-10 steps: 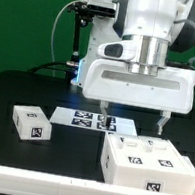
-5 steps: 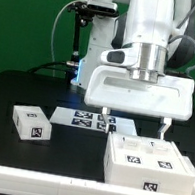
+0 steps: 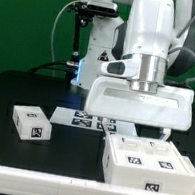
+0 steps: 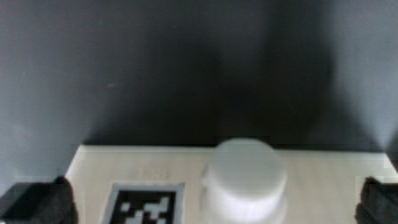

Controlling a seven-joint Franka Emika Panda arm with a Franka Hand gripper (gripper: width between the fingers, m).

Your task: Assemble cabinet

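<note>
Moved: the white two-finger gripper point(image 3: 137, 126) is coming down lower.
Jaws: standing wide apart, gripping nothing.
Cabinet: the large white boxy plastic body with tags point(image 3: 148, 162) is sitting just beneath the gripper, its width greater than the gap between the fingers.

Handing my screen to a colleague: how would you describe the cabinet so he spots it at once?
Start at the white robot arm in the exterior view; close under its gripper sits the cabinet. It is the biggest white piece, far bulkier than the small tagged block at that view's left.
</note>
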